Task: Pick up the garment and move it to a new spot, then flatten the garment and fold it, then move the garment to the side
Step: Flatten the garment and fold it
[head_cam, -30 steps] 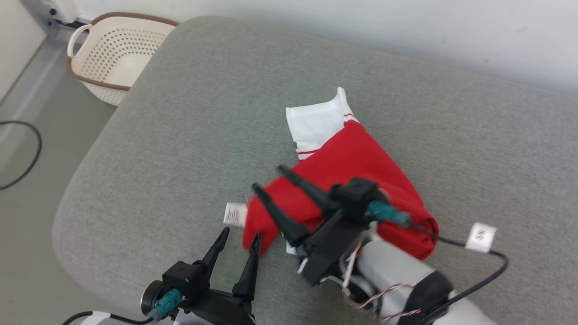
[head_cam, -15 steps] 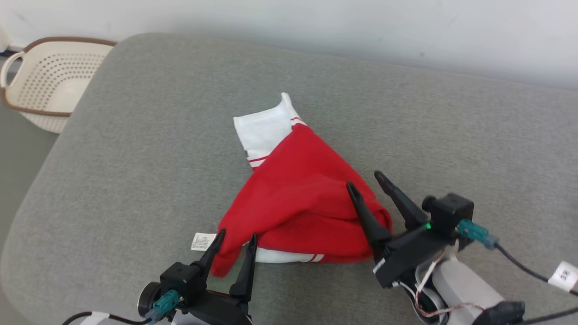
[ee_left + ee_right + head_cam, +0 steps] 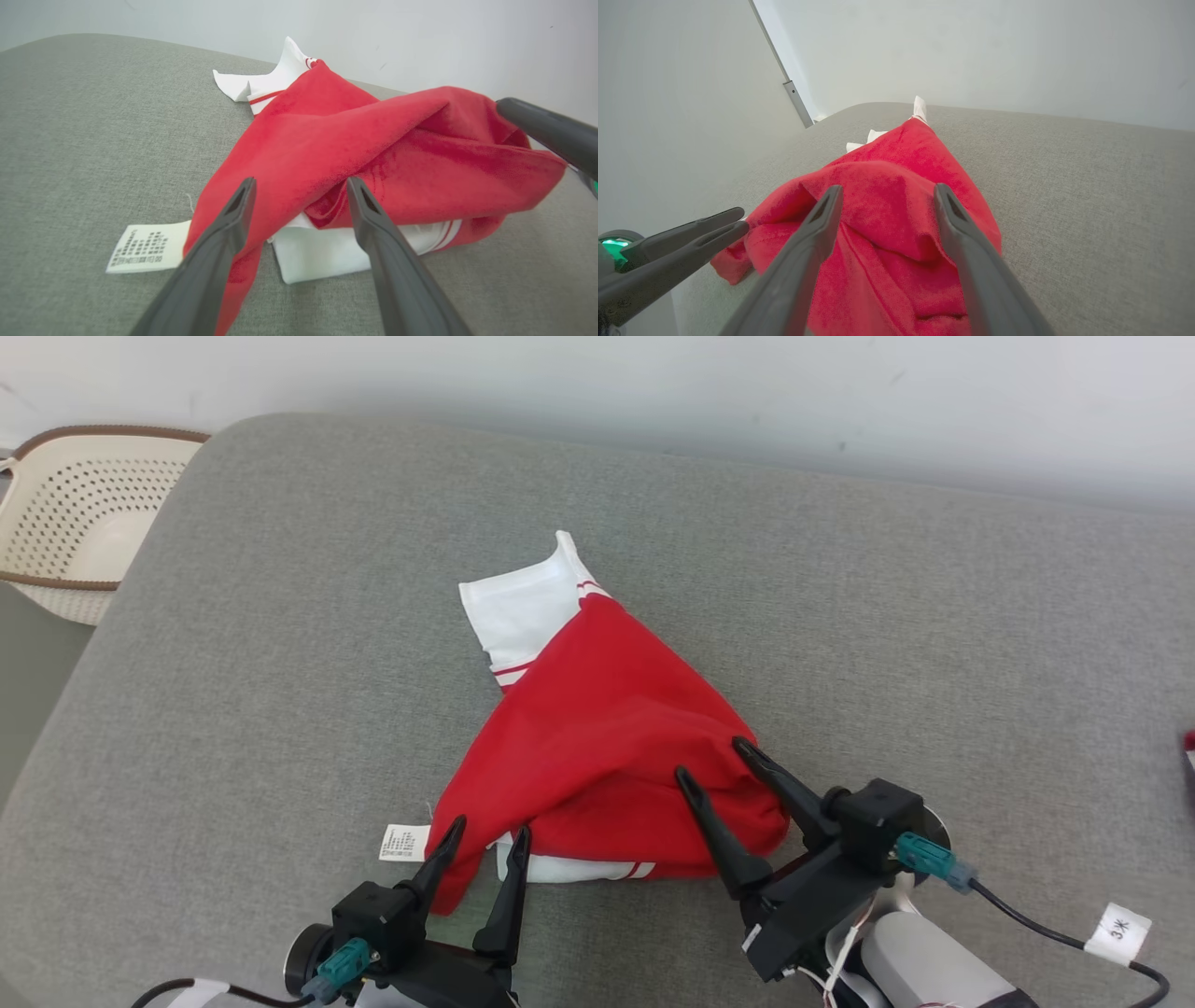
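On cushion, red garment, left jaws and right jaws spread at near corners

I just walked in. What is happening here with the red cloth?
A two-armed robot is working on a red and white garment that lies crumpled on a grey cushion. The left gripper is at its near left corner, beside the label, and the right gripper is over its near right corner. Both are open, and neither grips the cloth. The garment is not yet flat or folded.
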Controlling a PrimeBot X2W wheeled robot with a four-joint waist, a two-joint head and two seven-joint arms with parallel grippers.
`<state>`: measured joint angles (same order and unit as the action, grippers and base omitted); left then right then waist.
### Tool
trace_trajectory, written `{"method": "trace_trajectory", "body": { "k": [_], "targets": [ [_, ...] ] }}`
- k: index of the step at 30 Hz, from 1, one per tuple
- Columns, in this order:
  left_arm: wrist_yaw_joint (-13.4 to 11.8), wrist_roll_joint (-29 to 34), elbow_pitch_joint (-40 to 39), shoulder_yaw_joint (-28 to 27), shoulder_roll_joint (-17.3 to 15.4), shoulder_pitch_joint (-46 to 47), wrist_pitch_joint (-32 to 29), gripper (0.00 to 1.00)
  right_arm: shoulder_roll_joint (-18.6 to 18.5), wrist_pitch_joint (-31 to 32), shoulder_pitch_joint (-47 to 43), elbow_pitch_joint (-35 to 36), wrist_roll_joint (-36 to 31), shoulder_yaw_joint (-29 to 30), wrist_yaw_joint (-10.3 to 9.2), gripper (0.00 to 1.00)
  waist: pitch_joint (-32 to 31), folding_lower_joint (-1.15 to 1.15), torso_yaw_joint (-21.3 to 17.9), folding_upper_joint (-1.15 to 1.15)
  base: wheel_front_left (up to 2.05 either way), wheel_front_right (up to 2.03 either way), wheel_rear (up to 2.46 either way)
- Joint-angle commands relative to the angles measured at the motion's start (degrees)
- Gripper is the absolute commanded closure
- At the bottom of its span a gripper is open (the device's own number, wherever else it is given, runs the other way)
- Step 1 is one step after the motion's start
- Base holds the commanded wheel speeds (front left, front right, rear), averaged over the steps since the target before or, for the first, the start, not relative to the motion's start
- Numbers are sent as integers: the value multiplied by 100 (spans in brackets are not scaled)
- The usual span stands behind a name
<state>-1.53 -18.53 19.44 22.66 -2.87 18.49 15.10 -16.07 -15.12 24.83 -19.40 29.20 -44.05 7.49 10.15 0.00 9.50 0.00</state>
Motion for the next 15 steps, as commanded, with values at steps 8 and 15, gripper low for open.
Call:
{"method": "trace_trajectory", "body": {
  "k": [8,15],
  "targets": [
    [-6,7,-1,9,-6,-100,7,0,5,-2,334,-109,-302,-490,0,0,21,0,217,0,0,0,0],
    [-48,-55,4,89,-7,-86,7,0,-86,1,993,-478,-888,-1584,0,0,28,0,332,0,0,0,0]
  ]
}}
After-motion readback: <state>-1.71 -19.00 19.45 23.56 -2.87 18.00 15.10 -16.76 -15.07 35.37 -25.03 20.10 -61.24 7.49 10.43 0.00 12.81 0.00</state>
